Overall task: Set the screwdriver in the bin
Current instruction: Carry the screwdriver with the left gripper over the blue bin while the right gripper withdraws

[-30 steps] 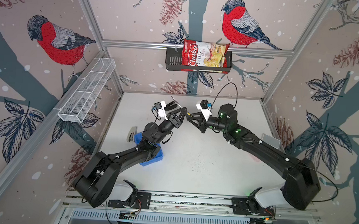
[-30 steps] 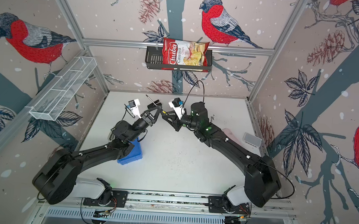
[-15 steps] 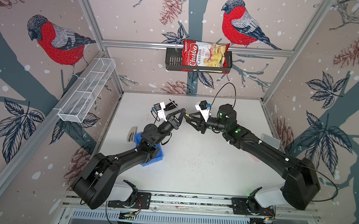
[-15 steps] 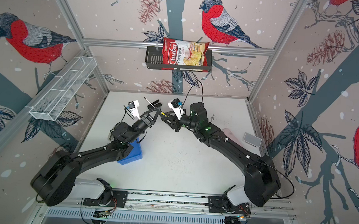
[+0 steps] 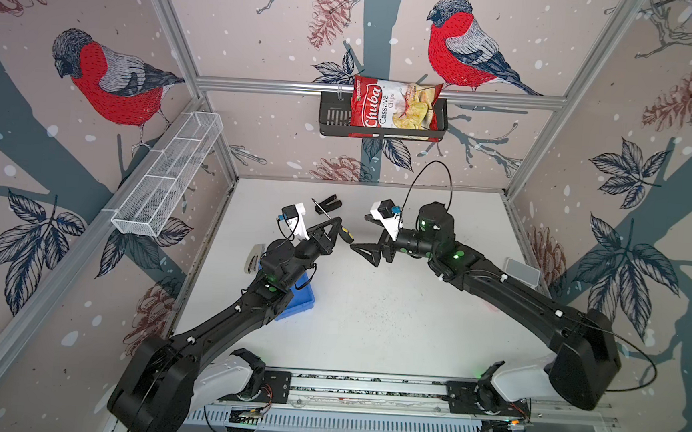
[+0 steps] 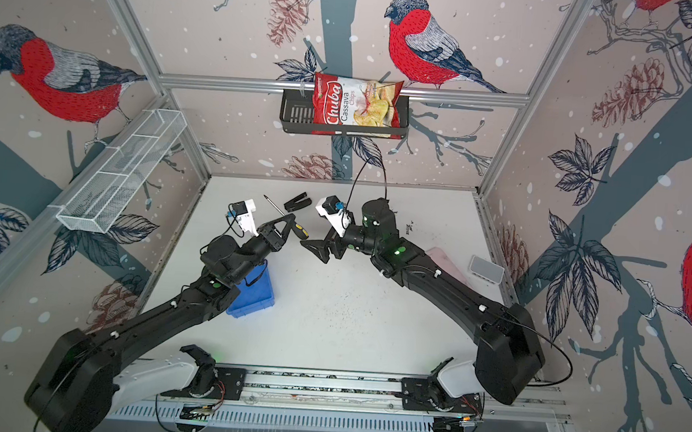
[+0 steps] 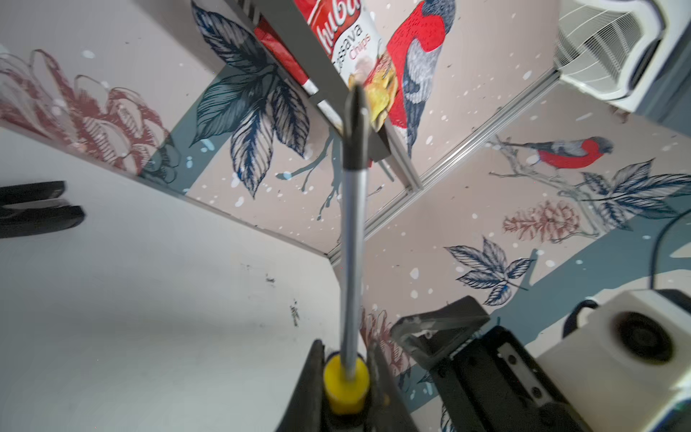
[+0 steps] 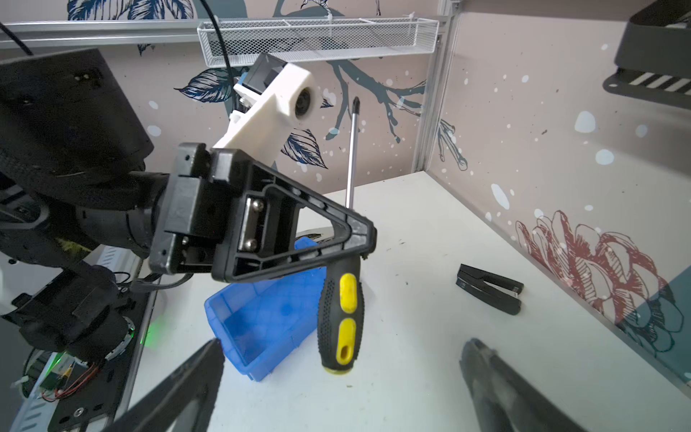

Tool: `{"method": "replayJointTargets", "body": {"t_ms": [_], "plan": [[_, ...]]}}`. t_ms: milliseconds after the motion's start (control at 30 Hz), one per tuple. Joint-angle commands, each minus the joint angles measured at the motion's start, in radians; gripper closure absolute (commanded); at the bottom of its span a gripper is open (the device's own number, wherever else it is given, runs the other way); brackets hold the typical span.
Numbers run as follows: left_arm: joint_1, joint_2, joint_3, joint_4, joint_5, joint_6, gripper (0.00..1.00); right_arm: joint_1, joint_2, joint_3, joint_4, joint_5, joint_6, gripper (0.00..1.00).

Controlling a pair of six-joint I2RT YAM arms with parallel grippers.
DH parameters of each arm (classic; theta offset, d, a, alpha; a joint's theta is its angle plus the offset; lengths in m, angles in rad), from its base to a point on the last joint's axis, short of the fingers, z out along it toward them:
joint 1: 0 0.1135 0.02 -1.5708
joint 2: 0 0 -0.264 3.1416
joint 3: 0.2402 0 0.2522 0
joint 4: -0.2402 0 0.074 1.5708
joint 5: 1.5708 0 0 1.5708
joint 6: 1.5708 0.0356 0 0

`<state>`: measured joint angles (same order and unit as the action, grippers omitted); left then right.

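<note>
**Left claw** [image 5: 336, 227]: closed on the screwdriver [image 5: 347, 236]. The fingers clamp the top of the handle, at the point where the metal shaft enters it. In the right wrist view, the black handle with yellow inserts [image 8: 341, 310] hangs below the clamping fingers, and the shaft rises above them to a dark tip. In the left wrist view, the yellow collar [image 7: 346, 381] sits between the two fingers, and the shaft points straight away from the claw.

**Right claw** [image 5: 363, 255]: spread wide and holding nothing. It faces the left claw tip to tip. In both top views its fingertips are just beside the screwdriver handle and apart from it. In the right wrist view, the handle appears in the gap between the two open fingers.

**Bin** [image 5: 304, 301]: blue tray resting on the desk [image 5: 392, 312]. It is behind and below the left claw, toward that arm's base, and the left wrist partly covers it. In the right wrist view, the bin [image 8: 261, 318] lies directly beneath the left claw, and the screwdriver handle hangs beside its near wall.

**Other items**:
- A black stapler [image 5: 328, 204] lies on the desk beyond the left claw, close to the shaft tip.
- A chip bag [image 5: 393, 108] sits in a black rack [image 5: 334, 116] on the back wall, well beyond both claws.
- A white mesh basket [image 5: 168, 175] hangs on the side wall, outboard of the left claw.
</note>
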<state>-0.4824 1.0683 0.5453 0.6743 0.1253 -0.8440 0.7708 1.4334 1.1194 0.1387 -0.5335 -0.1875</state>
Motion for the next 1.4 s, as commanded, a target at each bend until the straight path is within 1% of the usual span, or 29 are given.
{"method": "replayJointTargets", "body": {"t_ms": [0, 100, 233, 367, 533, 667, 800, 933, 1100, 1367], "plan": [[0.003, -0.055, 0.038, -0.283, -0.061, 0.120, 1.00, 0.040, 0.005, 0.017, -0.040, 0.037, -0.069, 0.00], [0.004, -0.094, 0.082, -0.487, -0.122, 0.186, 1.00, 0.076, 0.020, 0.032, -0.047, 0.043, -0.076, 0.00], [0.008, -0.118, 0.139, -0.731, -0.207, 0.238, 1.00, 0.132, 0.049, 0.058, -0.053, 0.062, -0.090, 0.00], [0.013, -0.129, 0.160, -0.871, -0.249, 0.269, 1.00, 0.171, 0.081, 0.071, -0.034, 0.056, -0.084, 0.00], [0.039, -0.080, 0.187, -1.016, -0.262, 0.318, 1.00, 0.204, 0.112, 0.083, -0.021, 0.043, -0.084, 0.01], [0.080, -0.022, 0.198, -1.086, -0.229, 0.355, 1.00, 0.207, 0.122, 0.063, -0.011, 0.044, -0.087, 0.00], [0.119, 0.039, 0.213, -1.142, -0.233, 0.376, 1.00, 0.209, 0.117, 0.038, -0.011, 0.052, -0.092, 0.00], [0.165, 0.100, 0.216, -1.165, -0.209, 0.398, 1.00, 0.209, 0.117, 0.030, -0.054, 0.069, -0.122, 0.00], [0.189, 0.191, 0.250, -1.215, -0.271, 0.428, 1.00, 0.208, 0.134, 0.047, -0.143, 0.114, -0.186, 0.00], [0.202, 0.304, 0.272, -1.235, -0.287, 0.462, 1.00, 0.208, 0.144, 0.052, -0.172, 0.118, -0.206, 0.00]]}}
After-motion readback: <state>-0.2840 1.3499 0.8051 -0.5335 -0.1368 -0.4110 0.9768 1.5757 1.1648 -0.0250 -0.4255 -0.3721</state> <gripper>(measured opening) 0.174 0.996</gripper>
